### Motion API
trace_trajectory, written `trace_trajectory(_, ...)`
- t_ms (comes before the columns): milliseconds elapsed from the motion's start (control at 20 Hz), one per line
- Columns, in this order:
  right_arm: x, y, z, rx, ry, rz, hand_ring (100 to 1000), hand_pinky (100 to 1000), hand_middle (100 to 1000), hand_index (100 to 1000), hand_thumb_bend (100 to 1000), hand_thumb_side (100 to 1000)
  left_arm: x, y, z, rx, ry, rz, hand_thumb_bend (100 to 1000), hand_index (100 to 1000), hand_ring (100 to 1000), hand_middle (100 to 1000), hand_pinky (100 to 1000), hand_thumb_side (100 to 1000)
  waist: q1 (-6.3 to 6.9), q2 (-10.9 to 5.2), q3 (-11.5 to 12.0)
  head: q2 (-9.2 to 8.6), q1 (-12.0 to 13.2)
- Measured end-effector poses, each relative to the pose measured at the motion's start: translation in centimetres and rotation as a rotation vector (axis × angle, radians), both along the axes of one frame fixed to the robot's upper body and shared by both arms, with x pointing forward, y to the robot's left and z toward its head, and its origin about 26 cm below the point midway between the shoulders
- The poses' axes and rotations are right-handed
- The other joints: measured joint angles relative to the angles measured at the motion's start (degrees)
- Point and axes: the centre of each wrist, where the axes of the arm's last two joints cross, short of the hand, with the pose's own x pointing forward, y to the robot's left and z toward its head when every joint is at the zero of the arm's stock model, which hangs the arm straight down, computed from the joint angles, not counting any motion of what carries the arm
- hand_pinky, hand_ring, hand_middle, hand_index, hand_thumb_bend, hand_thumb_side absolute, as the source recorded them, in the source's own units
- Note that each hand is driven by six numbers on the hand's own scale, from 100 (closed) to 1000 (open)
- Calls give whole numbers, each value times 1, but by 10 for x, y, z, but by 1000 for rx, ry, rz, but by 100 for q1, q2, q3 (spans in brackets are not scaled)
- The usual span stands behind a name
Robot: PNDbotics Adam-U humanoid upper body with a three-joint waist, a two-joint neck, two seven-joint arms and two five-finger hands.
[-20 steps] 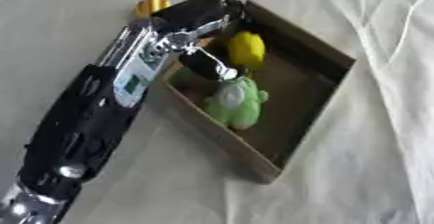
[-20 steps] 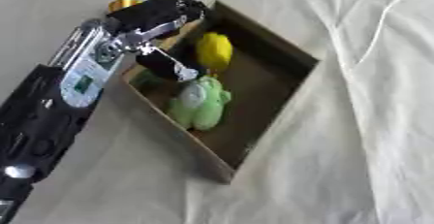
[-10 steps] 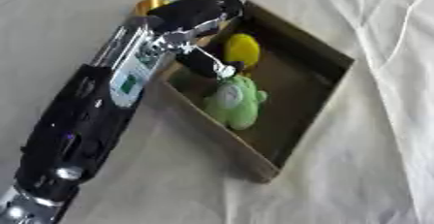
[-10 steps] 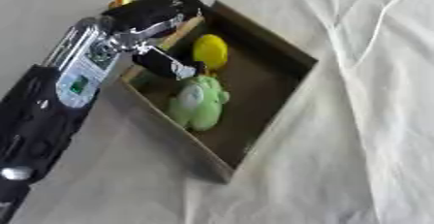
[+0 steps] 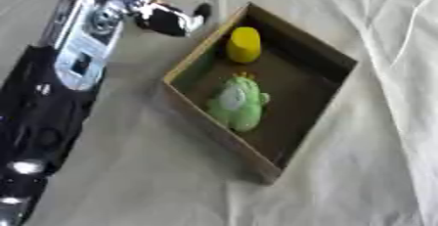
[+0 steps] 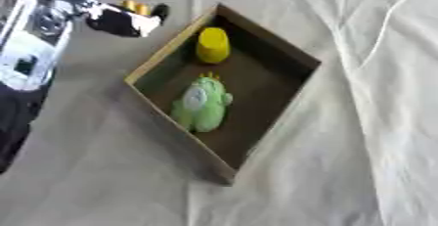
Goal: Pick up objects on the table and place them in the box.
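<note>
Cardboard box holds green toy — yellow cylinder beside.

Brown box, green plush, yellow cylinder inside

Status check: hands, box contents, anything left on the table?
Left hand outside box, holding nothing visible. Yellow piece and green toy inside. Small yellow thing beyond hand.

Cloth-draped table (test bench, apparently).
</note>
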Motion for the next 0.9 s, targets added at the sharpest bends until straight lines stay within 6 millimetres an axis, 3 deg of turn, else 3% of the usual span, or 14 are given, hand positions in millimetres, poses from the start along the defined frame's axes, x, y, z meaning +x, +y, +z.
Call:
trace_trajectory(250,-1,-2,2,-19,-5,-19,946,855,654,825,100,395,13,67,0,21,40,166,429,909,905,830,927,144,159,-9,-148,-1,21)
trace_trajectory(400,-1,-2,4,-29,-8,-25,950,855,653,825,100,408,23,96,-8,65,107,227,416,917,911,836,928,206,261,34,-290,-11,73)
trace_trajectory(650,0,1,10,-52,-23,-14,956,856,651,825,100,428,39,122,-26,79,229,243,360,916,911,828,928,291,386,197,-569,-110,222)
trace_trajectory(900,1,5,15,-81,-36,0,962,857,648,825,100,450,47,134,-30,52,297,218,363,914,913,831,929,281,555,345,-817,-216,384)
